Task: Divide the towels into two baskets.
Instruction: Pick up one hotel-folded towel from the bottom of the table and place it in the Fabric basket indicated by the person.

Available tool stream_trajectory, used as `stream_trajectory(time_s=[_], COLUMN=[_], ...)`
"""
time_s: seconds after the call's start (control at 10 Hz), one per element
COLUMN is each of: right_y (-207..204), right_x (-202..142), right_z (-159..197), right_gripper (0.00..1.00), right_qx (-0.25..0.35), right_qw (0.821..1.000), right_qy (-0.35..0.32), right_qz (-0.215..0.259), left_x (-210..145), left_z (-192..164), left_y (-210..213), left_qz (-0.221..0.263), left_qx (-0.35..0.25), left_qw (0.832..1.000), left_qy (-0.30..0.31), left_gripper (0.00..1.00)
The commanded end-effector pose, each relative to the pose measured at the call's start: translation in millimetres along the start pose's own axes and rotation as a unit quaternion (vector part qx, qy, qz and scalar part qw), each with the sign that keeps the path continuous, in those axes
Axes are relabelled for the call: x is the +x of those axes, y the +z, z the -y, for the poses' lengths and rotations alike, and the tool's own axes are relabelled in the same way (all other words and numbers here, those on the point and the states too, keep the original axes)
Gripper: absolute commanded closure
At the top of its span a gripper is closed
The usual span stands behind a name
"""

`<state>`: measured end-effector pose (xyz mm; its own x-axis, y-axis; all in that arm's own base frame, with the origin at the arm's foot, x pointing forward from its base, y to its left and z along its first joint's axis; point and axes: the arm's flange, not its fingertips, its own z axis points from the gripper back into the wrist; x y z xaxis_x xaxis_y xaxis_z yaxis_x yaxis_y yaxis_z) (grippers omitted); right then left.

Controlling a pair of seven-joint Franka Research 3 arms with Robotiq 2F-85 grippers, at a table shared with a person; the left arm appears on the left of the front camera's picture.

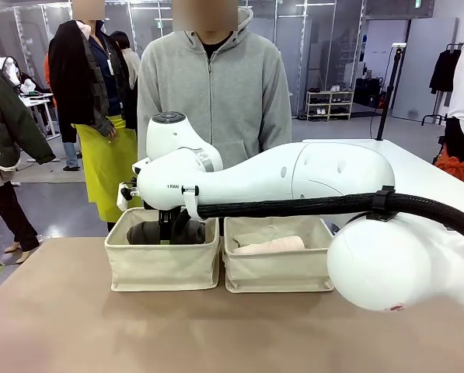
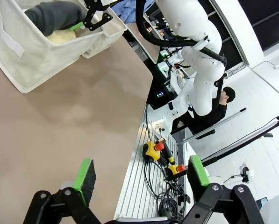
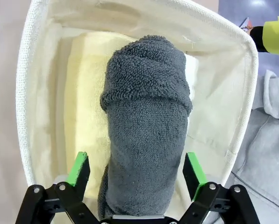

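Now the right tool stands wide open around the grey towel, which lies on the yellow towel in the left basket, so it should rise straight up without dragging the cloth, while the left tool waits open and empty above the worktop.

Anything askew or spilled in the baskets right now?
Nothing stands out. The dark grey rolled terry towel lies on the pale yellow towel inside the left cream canvas basket, between the open right pincer's pads. A light pink roll sits in the right basket.
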<state>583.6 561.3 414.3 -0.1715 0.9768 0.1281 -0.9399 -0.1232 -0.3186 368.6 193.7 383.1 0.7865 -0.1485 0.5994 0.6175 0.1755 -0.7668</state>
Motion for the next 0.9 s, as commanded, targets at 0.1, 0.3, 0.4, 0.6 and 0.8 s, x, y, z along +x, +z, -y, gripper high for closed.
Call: stream_trajectory(time_s=[0.1,0.3,0.4,0.6,0.8], right_y=[0.3,0.3,0.3,0.3,0.3], right_x=[1.5,1.5,1.5,1.5,1.5], right_z=[-0.9,-0.9,-0.9,-0.9,-0.9], right_gripper=[0.0,0.0,0.0,0.0,0.0], right_qx=[0.0,0.0,0.0,0.0,0.0], right_qw=[1.0,1.0,1.0,1.0,1.0], right_qy=[0.001,0.001,0.001,0.001,0.001], right_qz=[0.001,0.001,0.001,0.001,0.001], left_x=[-2.2,-2.2,-2.2,-2.2,-2.2], left_z=[5.3,5.3,5.3,5.3,5.3], left_y=[0.6,0.6,0.6,0.6,0.6], left_qz=[0.0,0.0,0.0,0.0,0.0], left_qx=[0.001,0.001,0.001,0.001,0.001], left_qw=[1.0,1.0,1.0,1.0,1.0], left_qy=[0.002,0.002,0.002,0.002,0.002], left_gripper=[0.0,0.0,0.0,0.0,0.0])
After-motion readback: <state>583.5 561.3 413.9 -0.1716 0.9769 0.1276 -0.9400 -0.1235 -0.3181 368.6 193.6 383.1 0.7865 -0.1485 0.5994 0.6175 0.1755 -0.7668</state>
